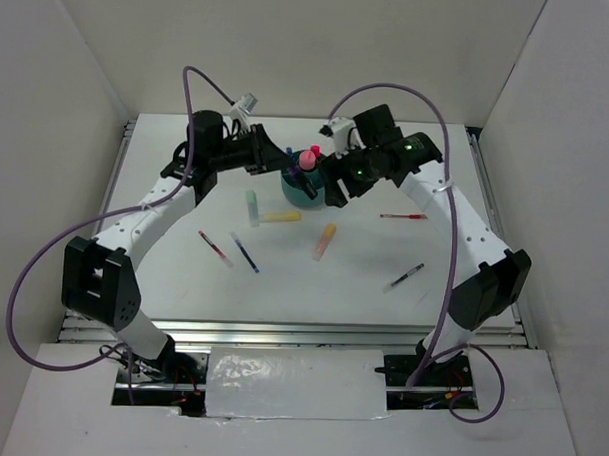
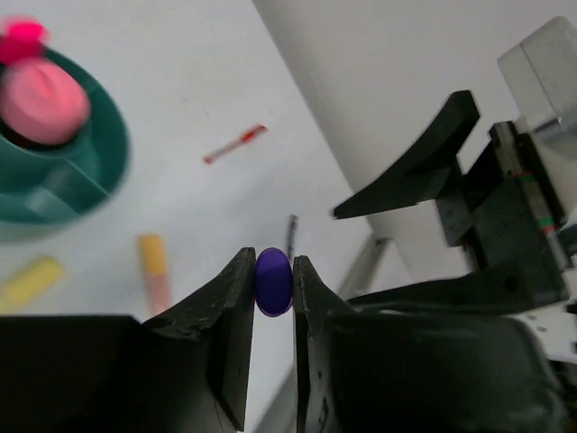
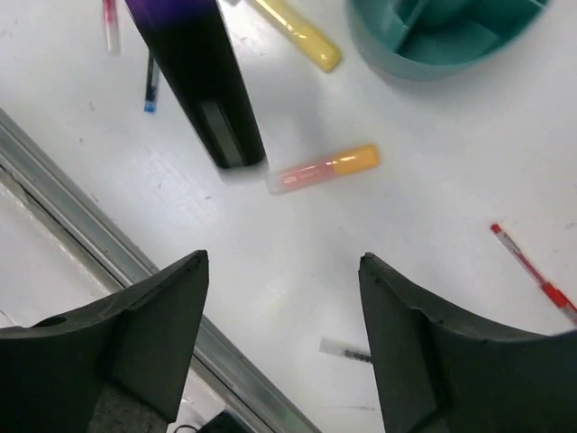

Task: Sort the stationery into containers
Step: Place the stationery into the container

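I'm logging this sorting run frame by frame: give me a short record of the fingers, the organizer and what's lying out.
left gripper: fingers shut on purple marker
right gripper: fingers open, nothing between them
organizer: teal, pink marker standing in it
markers on table: green marker, yellow marker, orange marker
pens on table: red pen, second red pen, blue pen, black pen

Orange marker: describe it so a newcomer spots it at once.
Find the round teal organizer at the far middle of the table. The orange marker lies nearer and right of it. Unlike the all-yellow marker alongside, one end is pale pink.
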### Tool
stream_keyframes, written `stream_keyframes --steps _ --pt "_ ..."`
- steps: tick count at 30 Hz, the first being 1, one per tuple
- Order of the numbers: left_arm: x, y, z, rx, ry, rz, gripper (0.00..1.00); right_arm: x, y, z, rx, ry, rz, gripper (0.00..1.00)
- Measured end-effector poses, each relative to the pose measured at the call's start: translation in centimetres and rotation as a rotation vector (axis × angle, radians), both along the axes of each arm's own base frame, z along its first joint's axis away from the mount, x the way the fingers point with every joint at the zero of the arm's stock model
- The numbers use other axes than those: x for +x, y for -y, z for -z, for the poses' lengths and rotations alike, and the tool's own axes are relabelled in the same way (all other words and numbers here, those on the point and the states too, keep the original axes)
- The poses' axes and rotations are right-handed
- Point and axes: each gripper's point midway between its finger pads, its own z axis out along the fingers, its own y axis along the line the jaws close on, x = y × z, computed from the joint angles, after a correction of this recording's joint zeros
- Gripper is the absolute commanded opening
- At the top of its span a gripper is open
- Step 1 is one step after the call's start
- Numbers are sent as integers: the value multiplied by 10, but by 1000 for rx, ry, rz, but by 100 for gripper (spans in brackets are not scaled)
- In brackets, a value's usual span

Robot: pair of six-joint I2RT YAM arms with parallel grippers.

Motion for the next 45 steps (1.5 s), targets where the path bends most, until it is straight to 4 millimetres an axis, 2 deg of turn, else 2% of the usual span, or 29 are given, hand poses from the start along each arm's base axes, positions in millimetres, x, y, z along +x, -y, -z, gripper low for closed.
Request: stream_keyframes --steps 3,6,7,9,12,16,19,22,25,28,32,39,45 --pt "25 -10 -15 73 104 -40 0 13 39 -5 43 -8 93 81" --pt "34 -1 -36 160 236 -48 0 17 86 -10 79 0 207 81" --pt "34 6 -45 191 290 -44 0 16 102 -11 94 9 246 81" --pt "36 22 -58 246 390 -42 0 12 119 -12 109 15 287 81" --pt "43 48 -70 326 526 -52 0 5 133 -7 141 -2 322 81" --pt "71 79 -63 444 640 -80 0 6 138 4 184 -46 351 81" --pt "104 90 -39 541 673 -105 0 9 137 5 216 -65 362 80" --pt "130 93 -6 626 670 -121 1 13 134 6 237 -72 360 80" --pt "144 90 30 711 652 -105 5 16 133 7 248 -77 357 80" --pt "152 86 51 767 641 -105 5 16 132 7 256 -78 352 79" --pt "158 80 55 797 648 -119 6 15 131 8 260 -83 350 79" --pt "169 71 50 792 660 -146 9 14 129 11 261 -89 345 79" --pt "177 68 59 793 650 -144 9 13 127 13 259 -95 338 79"
